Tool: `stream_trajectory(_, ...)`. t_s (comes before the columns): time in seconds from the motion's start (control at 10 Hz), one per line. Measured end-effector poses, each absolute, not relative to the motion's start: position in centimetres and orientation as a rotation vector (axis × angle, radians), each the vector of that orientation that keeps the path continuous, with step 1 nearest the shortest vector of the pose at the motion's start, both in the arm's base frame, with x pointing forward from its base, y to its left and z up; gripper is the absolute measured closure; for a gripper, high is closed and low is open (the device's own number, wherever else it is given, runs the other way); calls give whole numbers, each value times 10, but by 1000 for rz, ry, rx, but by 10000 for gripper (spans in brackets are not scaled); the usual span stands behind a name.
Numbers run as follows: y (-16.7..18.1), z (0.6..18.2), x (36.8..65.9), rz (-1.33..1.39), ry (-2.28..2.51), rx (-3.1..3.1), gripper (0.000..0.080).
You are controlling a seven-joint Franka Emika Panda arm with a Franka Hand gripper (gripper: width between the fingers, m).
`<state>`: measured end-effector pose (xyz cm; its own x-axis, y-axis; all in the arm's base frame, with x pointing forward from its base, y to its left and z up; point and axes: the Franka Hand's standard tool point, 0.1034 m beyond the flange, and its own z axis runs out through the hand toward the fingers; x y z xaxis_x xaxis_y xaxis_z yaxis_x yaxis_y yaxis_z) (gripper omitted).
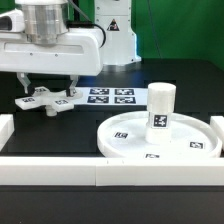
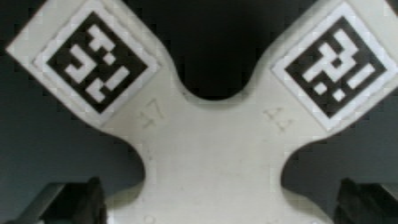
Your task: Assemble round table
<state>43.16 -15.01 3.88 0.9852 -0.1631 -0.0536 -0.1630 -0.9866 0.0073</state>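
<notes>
White cross-shaped base (image 2: 210, 150) lies on the black counter (image 1: 60, 135) between my parted jaws; at four o'clock from it, the leg (image 1: 162, 105) stands upright on the round disc (image 1: 125, 130).

Faint numbers are engraved on the white base.

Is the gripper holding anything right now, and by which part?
Nothing is held. The open fingers straddle the narrow middle of the cross-shaped base, with a dark gap showing on each side.
</notes>
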Motion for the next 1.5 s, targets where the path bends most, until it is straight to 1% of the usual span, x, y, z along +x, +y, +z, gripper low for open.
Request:
stream_trajectory(0.7, -151, 30, 426, -115, -257, 3123, 151)
stream_trajectory(1.1, -151, 29, 425, -121, -257, 3123, 151)
stream_trajectory(1.2, -150, 29, 425, -122, -257, 3123, 275)
stream_trajectory(1.3, -150, 29, 425, -121, -255, 3124, 275)
stream_trajectory(1.4, -150, 29, 425, -121, -254, 3124, 363)
stream_trajectory(1.5, -149, 29, 426, -121, -253, 3124, 363)
